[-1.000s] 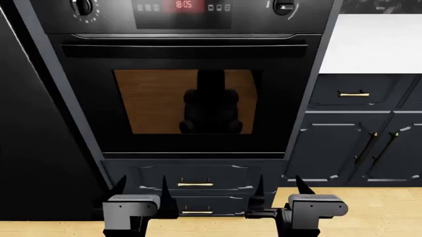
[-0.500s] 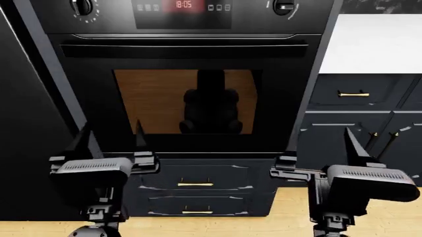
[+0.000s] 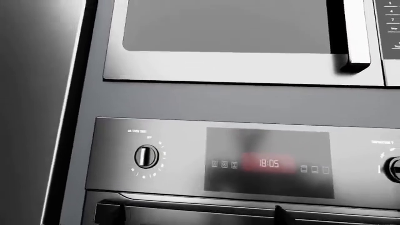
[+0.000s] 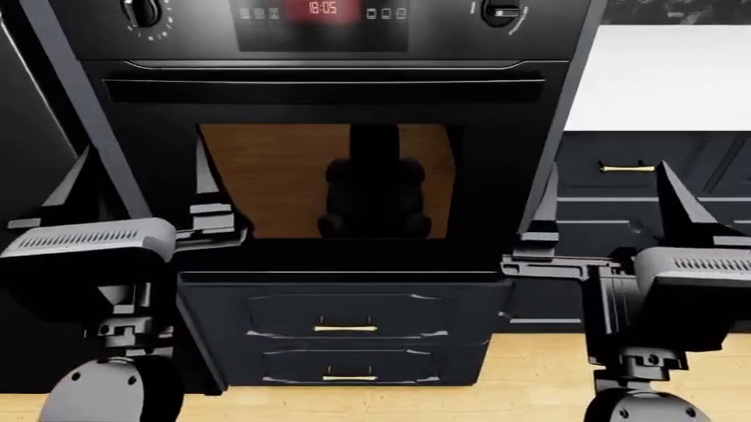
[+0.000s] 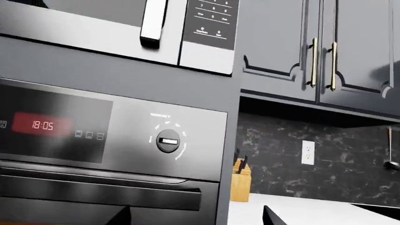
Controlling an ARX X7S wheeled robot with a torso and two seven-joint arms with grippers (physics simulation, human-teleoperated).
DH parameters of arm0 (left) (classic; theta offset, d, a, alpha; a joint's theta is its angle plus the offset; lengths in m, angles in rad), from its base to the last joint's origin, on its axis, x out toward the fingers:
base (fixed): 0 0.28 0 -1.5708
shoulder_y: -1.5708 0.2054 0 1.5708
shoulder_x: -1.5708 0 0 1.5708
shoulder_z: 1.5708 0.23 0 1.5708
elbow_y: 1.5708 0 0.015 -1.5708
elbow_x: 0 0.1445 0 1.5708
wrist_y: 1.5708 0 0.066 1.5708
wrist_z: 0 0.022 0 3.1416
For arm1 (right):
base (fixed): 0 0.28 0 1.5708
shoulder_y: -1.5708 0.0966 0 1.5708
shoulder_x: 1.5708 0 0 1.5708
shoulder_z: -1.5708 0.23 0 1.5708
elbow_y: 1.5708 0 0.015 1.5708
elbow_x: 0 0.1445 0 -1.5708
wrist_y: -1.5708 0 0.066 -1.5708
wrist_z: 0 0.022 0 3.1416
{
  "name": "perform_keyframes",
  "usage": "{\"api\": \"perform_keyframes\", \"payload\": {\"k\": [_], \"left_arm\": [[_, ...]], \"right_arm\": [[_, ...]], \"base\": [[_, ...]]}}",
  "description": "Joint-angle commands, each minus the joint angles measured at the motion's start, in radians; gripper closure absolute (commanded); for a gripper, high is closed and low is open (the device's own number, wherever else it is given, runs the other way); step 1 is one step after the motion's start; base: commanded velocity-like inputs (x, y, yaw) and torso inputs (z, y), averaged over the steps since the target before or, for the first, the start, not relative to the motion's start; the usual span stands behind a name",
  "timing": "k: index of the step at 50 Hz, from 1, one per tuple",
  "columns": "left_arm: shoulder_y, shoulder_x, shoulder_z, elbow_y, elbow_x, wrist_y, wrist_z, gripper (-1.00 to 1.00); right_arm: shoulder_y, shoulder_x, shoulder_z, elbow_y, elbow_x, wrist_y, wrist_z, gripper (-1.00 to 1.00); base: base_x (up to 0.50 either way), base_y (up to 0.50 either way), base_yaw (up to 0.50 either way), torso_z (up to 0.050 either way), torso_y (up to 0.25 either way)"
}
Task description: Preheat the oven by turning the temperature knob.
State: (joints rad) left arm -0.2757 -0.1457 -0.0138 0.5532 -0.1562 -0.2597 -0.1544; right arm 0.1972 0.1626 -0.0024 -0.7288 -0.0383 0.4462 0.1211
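The black oven (image 4: 323,180) fills the head view, with a dark glass window, a bar handle (image 4: 323,88), a red clock display (image 4: 323,9) and two knobs, left (image 4: 144,10) and right (image 4: 505,12). My left gripper (image 4: 143,154) is open and empty in front of the window's left edge. My right gripper (image 4: 607,171) is open and empty off the oven's right side. Both are well below the knobs. The left wrist view shows the left knob (image 3: 147,156) above my left gripper (image 3: 195,218). The right wrist view shows the right knob (image 5: 168,140) above my right gripper (image 5: 195,219).
A steel microwave (image 3: 231,42) sits above the oven. Two navy drawers (image 4: 346,330) lie below it. To the right are a white counter (image 4: 669,79), navy cabinets (image 4: 634,167), a knife block (image 5: 240,183) and upper cabinets (image 5: 319,47). A dark tall panel (image 4: 35,105) stands at the left.
Both arms have risen from drawer height to the level of the oven window and have spread apart. Both grippers stay open and empty.
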Motion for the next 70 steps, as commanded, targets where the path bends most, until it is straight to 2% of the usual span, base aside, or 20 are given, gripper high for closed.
{"api": "perform_keyframes", "payload": {"k": [1,18,25,35,37,57,70], "left_arm": [[-0.022,-0.021,-0.009,0.052,-0.033,-0.036,-0.007,-1.00],[-0.022,-0.035,-0.011,0.067,-0.053,-0.042,-0.021,-1.00],[-0.020,-0.041,-0.006,0.067,-0.057,-0.039,-0.024,-1.00],[-0.025,-0.044,-0.026,0.103,-0.095,-0.047,-0.034,-1.00],[-0.007,-0.046,-0.037,0.125,-0.131,0.013,0.001,-1.00],[-0.005,-0.066,-0.030,0.142,-0.163,-0.019,-0.012,-1.00],[-0.019,-0.076,-0.034,0.169,-0.172,-0.058,-0.045,-1.00]], "right_arm": [[0.014,0.024,-0.008,-0.047,0.010,0.040,-0.012,-1.00],[-0.007,0.036,-0.023,-0.067,0.047,0.038,-0.027,-1.00],[-0.014,0.010,0.034,-0.106,0.204,0.097,-0.076,-1.00],[-0.011,0.018,0.044,-0.131,0.223,0.108,-0.068,-1.00],[-0.013,0.020,0.038,-0.128,0.215,0.102,-0.063,-1.00],[-0.009,0.035,0.018,-0.119,0.201,0.089,-0.037,-1.00],[-0.016,0.044,0.026,-0.120,0.227,0.064,-0.043,-1.00]], "base": [[0.00,-0.37,0.00,0.000,0.000],[0.00,-0.19,0.00,0.000,0.000],[0.00,0.00,0.00,0.000,0.000],[0.00,0.00,0.00,0.000,0.000],[0.00,0.00,0.00,0.000,0.000],[0.00,0.00,0.00,0.049,0.000],[0.10,0.00,0.00,0.005,0.000]]}}
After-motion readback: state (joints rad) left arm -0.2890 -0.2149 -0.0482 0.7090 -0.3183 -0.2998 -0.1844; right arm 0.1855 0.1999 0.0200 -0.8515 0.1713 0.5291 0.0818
